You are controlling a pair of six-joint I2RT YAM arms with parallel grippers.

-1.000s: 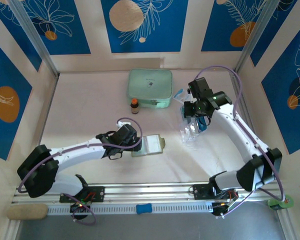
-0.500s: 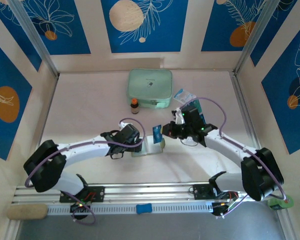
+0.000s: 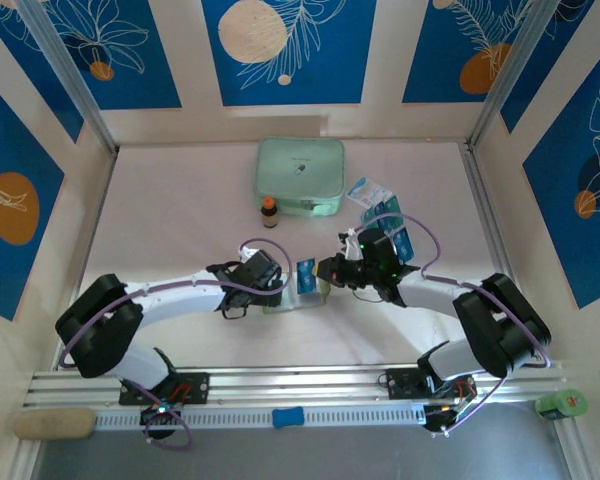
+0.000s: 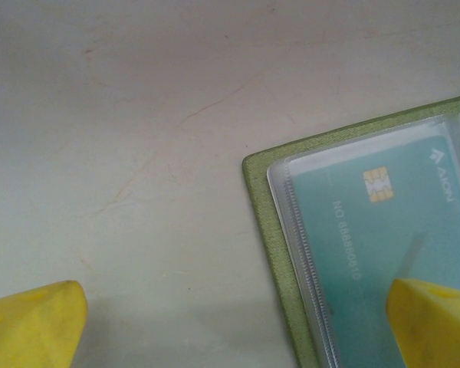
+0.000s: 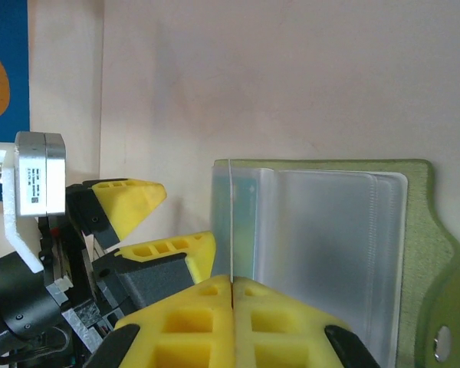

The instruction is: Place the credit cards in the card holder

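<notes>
The olive-green card holder [image 3: 308, 294] lies open on the table, clear pockets up [image 5: 345, 230]. A teal credit card [image 4: 383, 230] sits inside its left pocket. My right gripper [image 3: 321, 272] is shut on a blue credit card [image 3: 306, 273], held over the holder's right half; the right wrist view shows it as a thin line [image 5: 231, 222] above the shut fingers [image 5: 232, 282]. My left gripper [image 4: 234, 330] is open at the holder's left edge, one fingertip [image 4: 437, 322] over the pocket, the other [image 4: 31, 322] over bare table. Another blue card [image 3: 400, 240] lies behind the right arm.
A mint-green zip case [image 3: 299, 177] lies at the back centre, with a small brown bottle [image 3: 269, 212] in front of it. A clear packet with blue print [image 3: 368, 192] lies right of the case. The holder's strap tab with its snap stud [image 5: 442, 343] points away from the left gripper.
My right arm has swung from the back right down to the card holder, bringing the blue card over its right half. The left gripper stayed open at the holder's edge.
</notes>
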